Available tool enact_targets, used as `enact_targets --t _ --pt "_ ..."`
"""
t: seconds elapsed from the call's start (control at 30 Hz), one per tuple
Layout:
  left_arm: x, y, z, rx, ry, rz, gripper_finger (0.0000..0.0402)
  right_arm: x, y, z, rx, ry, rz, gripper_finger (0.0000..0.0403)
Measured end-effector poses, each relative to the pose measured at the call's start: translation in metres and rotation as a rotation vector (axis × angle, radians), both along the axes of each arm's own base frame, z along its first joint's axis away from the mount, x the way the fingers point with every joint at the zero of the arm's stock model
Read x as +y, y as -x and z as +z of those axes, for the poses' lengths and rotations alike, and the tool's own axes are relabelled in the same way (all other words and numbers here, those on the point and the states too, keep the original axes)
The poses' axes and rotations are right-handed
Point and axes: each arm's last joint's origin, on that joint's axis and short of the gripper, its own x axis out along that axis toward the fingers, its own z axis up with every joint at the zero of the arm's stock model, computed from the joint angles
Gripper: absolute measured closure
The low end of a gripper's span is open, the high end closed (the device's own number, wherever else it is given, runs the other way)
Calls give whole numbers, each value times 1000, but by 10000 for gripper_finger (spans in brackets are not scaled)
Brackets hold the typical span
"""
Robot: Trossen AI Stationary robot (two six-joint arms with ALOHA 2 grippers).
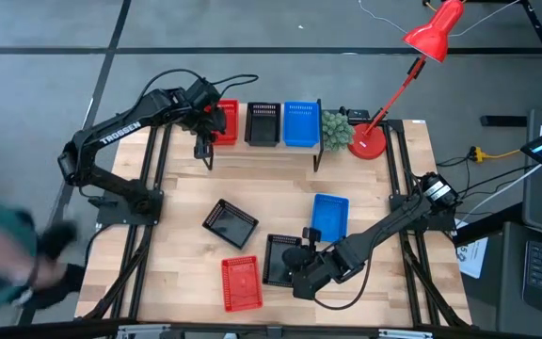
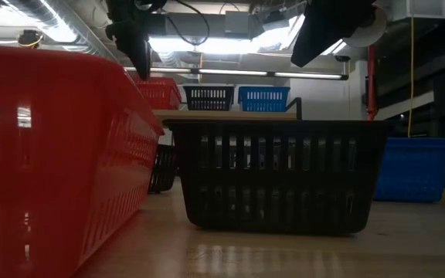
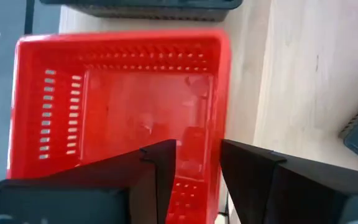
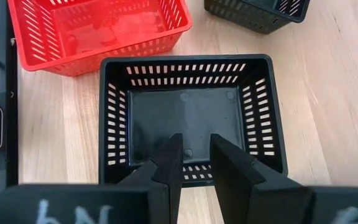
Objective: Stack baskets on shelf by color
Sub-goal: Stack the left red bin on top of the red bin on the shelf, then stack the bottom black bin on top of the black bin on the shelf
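Shelf (image 1: 252, 155) carries red basket (image 1: 225, 122), black, blue. Left gripper (image 3: 197, 162) above red basket, fingers apart. Right gripper (image 4: 196, 158) over black basket (image 4: 191, 118) on table, fingers apart.

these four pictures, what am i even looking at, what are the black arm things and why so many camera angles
It is a robot with two dark arms at a wooden table, filmed at one moment by four cameras. One looks straight down from above, one sits at table height, and one rides on each wrist.

On the shelf at the table's far edge sit a red basket, a black basket and a blue basket. Loose on the table lie another blue basket, a tilted black one, a near red one and a near black one.

The left gripper is at the shelf, fingers either side of the red basket's wall. The right gripper is above the near black one's wall. Both look slightly open. A red lamp and a plant stand at the back.
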Motion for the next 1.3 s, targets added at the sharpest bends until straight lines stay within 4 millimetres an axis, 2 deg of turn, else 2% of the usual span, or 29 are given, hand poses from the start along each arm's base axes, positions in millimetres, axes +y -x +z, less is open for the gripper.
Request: enact_targets --t 0.27,0.43,0.53,0.77,1.0,1.17,1.23,1.3 --pt "-21 1 32 -105 -22 -56 285 5 -5 -1 -21 -61 31 323" --pt "-39 4 49 -181 -34 -87 285 16 -14 -32 51 -86 108 323" --pt "-46 8 56 -212 -40 -94 285 23 -17 -33 14 -119 128 323" --pt "-54 11 60 -238 -23 -91 285 38 -12 -39 6 -134 162 323" --pt "-58 9 60 -243 -12 -96 285 46 -13 -68 61 -83 163 323" --pt "-63 7 60 -252 7 -93 285 46 -14 -79 77 -51 147 325" --pt "-66 6 59 -266 41 -62 285 46 -15 -80 65 -58 129 344" --pt "-71 6 58 -271 101 -17 285 47 -16 -78 61 -48 146 381"
